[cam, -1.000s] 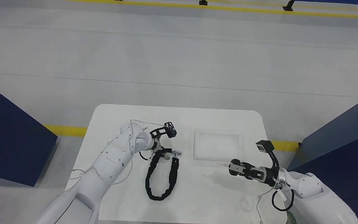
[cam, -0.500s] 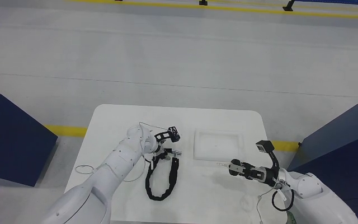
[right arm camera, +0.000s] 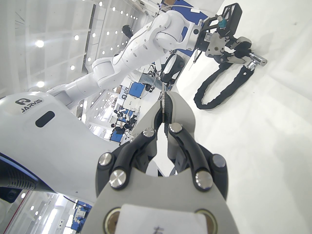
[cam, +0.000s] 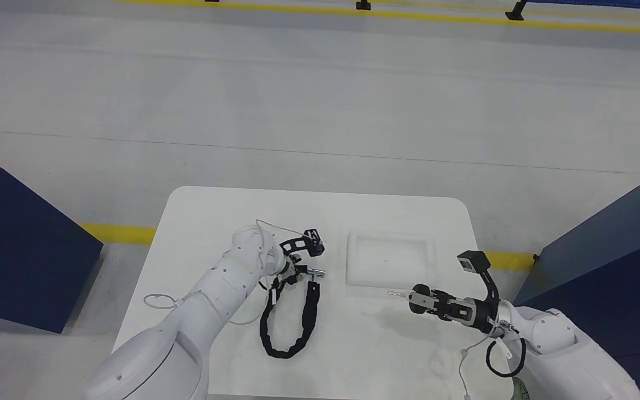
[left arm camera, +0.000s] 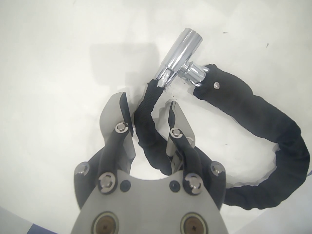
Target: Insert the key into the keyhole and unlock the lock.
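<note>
A black sleeved chain lock lies looped on the white table. Its chrome lock cylinder sits at the loop's far end, its open end facing away from my left gripper. My left gripper is low over the table and open. Its fingers straddle the thin end of the chain sleeve just behind the cylinder. My right gripper hovers to the right, shut on a thin metal key. The key's blade sticks out past the fingertips, pointing toward the lock.
A shallow white tray rests between the two arms, toward the table's far side. Dark blue partitions flank the table on both sides. Bare tabletop lies between the key and the lock cylinder.
My left arm has swung its elbow inward and its gripper has crept slightly right, nearer the lock cylinder. The right arm and key have stayed still.
</note>
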Action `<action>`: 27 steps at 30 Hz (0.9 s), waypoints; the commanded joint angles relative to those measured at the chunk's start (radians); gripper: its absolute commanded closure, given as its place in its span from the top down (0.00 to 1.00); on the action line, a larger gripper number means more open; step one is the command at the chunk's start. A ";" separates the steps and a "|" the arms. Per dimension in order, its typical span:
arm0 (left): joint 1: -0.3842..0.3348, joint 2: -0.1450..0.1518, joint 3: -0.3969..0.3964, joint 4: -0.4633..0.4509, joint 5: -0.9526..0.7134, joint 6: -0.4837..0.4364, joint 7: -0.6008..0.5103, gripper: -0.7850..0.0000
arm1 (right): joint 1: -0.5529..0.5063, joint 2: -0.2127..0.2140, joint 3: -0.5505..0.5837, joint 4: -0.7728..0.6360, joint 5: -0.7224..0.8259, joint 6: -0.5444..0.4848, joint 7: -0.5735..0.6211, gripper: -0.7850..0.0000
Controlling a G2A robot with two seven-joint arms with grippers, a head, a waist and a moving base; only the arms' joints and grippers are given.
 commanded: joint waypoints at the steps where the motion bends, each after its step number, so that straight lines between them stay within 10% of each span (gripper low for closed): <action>1: -0.003 -0.003 0.000 0.007 0.000 -0.001 0.006 0.34 | 0.000 0.000 0.000 0.000 0.000 0.000 0.000 0.00; 16: -0.012 -0.023 0.003 0.045 0.009 -0.009 -0.008 0.00 | 0.000 0.000 0.000 0.000 0.000 0.000 0.000 0.00; 27: -0.011 -0.028 0.033 0.027 0.111 0.111 0.049 0.00 | 0.000 0.000 0.000 0.000 0.000 0.000 0.000 0.00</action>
